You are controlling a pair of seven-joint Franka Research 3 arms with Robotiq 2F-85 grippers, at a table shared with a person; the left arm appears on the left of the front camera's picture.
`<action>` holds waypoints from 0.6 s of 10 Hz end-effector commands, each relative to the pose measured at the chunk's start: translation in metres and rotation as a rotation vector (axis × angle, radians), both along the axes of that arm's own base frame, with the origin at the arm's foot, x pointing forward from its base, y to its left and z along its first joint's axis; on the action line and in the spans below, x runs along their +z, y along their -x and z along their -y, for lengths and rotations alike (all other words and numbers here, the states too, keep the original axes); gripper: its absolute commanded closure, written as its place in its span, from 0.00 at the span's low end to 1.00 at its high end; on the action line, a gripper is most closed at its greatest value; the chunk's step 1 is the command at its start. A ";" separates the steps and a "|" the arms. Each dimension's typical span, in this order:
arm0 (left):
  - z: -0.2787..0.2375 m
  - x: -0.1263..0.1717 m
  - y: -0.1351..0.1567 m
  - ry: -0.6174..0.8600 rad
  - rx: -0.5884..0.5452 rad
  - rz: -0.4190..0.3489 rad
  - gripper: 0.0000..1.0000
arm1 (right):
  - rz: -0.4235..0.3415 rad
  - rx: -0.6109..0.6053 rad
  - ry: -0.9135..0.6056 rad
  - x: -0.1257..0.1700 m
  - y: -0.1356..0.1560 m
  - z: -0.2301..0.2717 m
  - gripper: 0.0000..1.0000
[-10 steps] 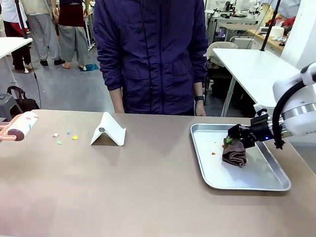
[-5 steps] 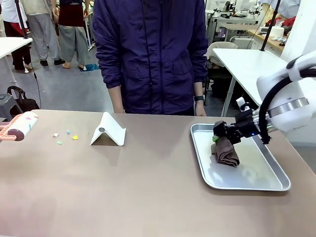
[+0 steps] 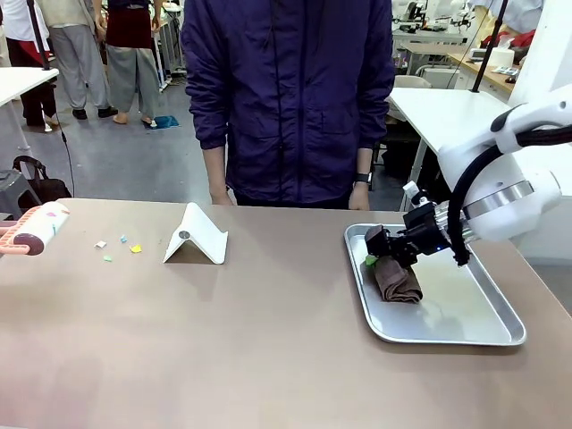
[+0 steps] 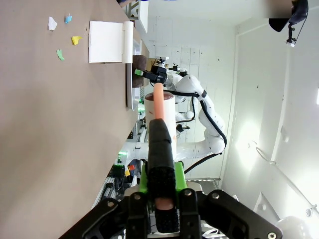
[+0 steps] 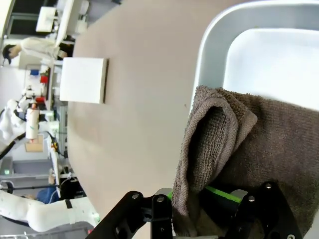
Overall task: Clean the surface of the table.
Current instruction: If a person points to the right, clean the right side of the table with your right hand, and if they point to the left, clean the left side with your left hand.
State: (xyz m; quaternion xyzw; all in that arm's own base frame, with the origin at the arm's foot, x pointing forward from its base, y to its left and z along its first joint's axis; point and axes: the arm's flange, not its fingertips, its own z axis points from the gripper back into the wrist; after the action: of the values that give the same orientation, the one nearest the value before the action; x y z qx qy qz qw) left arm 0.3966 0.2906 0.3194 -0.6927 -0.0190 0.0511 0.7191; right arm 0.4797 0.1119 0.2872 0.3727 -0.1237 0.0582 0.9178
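1. Because the left gripper (image 4: 161,183) holds the lint roller (image 4: 158,102) only at the rear end of its handle, the roll sits far out in front. Pressing it down on the table (image 3: 268,349) could lever the handle askew in the grip. The fingers are closed tight on the dark handle end, with a green pad on each side and no gap to spare.
2. The paper scraps (image 3: 119,246) lie on the table's brownish top towards its far left, near the roller. The table itself fills the foreground between the robot and the person. The scraps look light, so a fast or slanted pass may flick them off the edge instead of lifting them.
3. The white stand (image 3: 195,237) sits just right of the scraps, between them and the tray (image 3: 447,341). A wide sweep from either side could knock it over or push it along.
4. The right gripper (image 3: 377,248) is clamped on the brown cloth (image 3: 398,279), over the left part of the silver tray on the table's right side. Only a fold is pinched between the pads and the rest lies loose on the tray. On the way out, that slack could snag the tray rim and drag the tray, or the cloth could slip free.
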 end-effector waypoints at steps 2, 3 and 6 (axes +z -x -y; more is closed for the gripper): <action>0.004 0.004 0.004 0.006 0.002 0.020 1.00 | 0.013 -0.009 0.089 -0.002 -0.006 -0.005 1.00; 0.004 0.004 0.004 0.006 0.002 0.020 1.00 | 0.016 -0.018 0.129 -0.004 -0.007 -0.001 1.00; 0.004 0.004 0.004 0.006 0.002 0.020 1.00 | 0.048 -0.006 0.262 -0.004 -0.010 0.010 1.00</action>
State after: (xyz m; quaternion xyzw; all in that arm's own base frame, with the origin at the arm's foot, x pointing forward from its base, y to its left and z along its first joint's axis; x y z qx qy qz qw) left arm 0.3966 0.2906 0.3194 -0.6927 -0.0190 0.0511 0.7191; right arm 0.4874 0.0998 0.2807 0.2828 -0.1419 0.0856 0.9448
